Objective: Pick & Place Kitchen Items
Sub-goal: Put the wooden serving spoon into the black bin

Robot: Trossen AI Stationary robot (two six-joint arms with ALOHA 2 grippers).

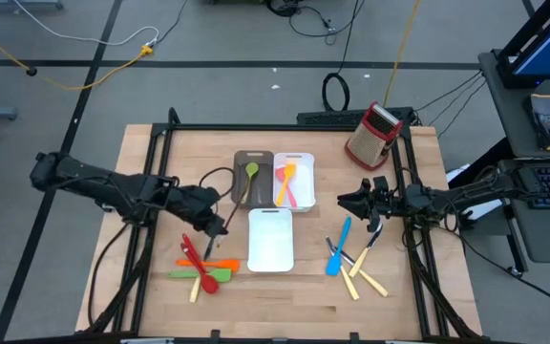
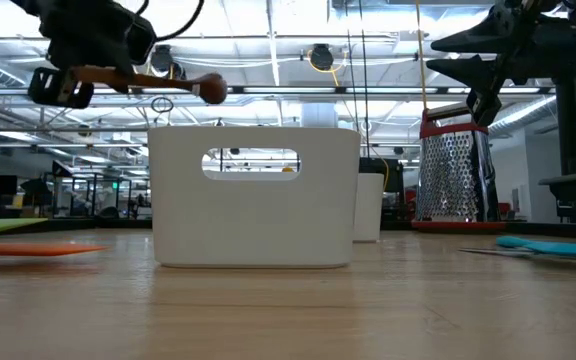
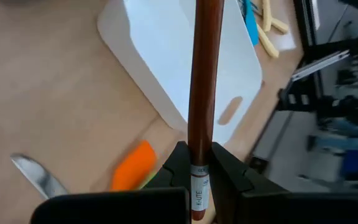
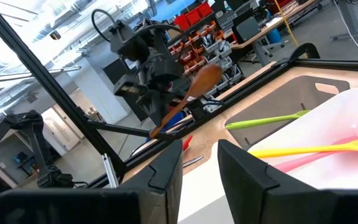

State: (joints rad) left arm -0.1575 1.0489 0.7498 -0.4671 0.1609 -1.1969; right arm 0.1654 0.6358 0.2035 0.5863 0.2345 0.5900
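Note:
My left gripper is shut on a brown wooden spoon and holds it in the air left of the front white tray. The spoon also shows in the right wrist view. My right gripper is open and empty, lifted above the table right of the two far trays. A green spoon lies in the dark-brown tray. Orange and pink utensils lie in the far white tray. My left gripper pinches the spoon's handle near its free end between its two fingers. The fingers come slanting down from the table's left, and the handle runs forward along them. The spoon is lifted clear and about level, its bowl toward the table's right.
Red, orange, green and cream utensils lie on the table near left. A blue spatula and cream-handled knives lie near right. A red-and-metal grater stands at the far right. A metal frame runs round the table.

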